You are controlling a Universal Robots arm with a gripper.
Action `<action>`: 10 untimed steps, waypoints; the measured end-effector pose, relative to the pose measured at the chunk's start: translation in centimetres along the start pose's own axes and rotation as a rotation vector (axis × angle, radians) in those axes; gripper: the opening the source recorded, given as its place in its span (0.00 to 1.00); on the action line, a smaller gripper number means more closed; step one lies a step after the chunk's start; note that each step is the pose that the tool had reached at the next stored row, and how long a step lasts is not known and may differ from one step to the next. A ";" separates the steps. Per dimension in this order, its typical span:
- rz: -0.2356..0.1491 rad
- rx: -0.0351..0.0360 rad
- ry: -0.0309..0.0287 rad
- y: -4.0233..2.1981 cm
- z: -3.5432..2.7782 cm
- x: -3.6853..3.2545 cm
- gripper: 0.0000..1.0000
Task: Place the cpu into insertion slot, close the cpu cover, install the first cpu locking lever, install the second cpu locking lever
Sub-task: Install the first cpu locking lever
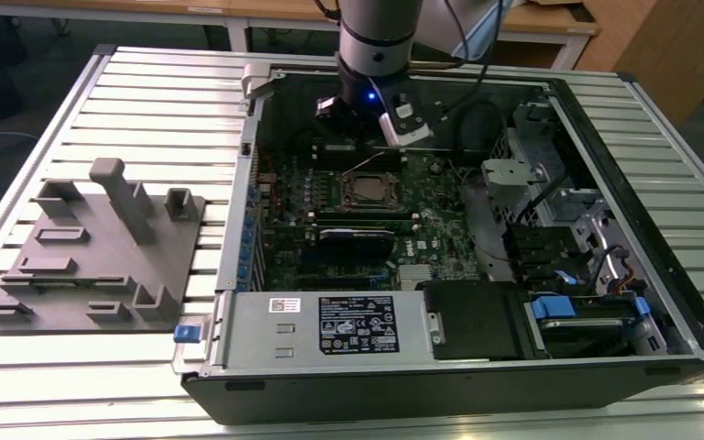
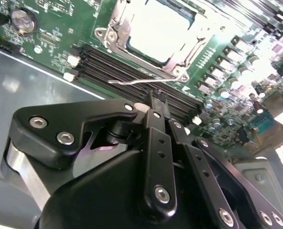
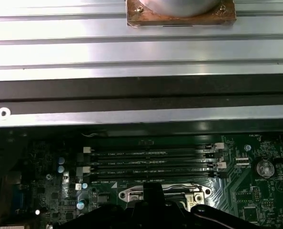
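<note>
the cpu (image 2: 156, 29) sits flat in the insertion slot (image 1: 347, 192), a little above the middle of the exterior view, its metal top glaring pale in the second wrist view. the cpu cover (image 2: 118, 21) lies down over it, its frame around the chip's edges. a thin wire locking lever (image 2: 136, 82) stretches along the slot's edge, over the dark memory slots (image 2: 108, 62), and looks unlatched. the claw (image 2: 156, 95) hangs just beside that lever, its fingers drawn narrow together; we cannot tell whether it touches the wire. the arm (image 1: 377, 37) reaches in from the upper middle of the exterior view, over the green motherboard (image 1: 444, 197) inside the open computer case (image 1: 450, 385). the case lies on a slatted metal tabletop (image 1: 157, 101), with a grey holder plate (image 1: 95, 247) at the exterior view's left.
</note>
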State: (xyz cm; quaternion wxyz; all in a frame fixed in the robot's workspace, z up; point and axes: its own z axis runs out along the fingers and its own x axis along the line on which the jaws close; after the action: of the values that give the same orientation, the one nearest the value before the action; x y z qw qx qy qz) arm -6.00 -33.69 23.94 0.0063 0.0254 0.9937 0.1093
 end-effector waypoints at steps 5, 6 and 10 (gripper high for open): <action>0.000 0.0000 0.0000 -0.05 0.37 -0.61 0.11; 0.000 0.0000 0.0001 -0.07 0.48 -0.65 0.11; 0.000 0.0003 0.0002 -0.08 0.55 -0.67 0.11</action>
State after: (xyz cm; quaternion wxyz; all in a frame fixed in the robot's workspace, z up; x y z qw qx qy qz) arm -5.33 -33.69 23.39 0.0062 0.0255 0.9937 0.1092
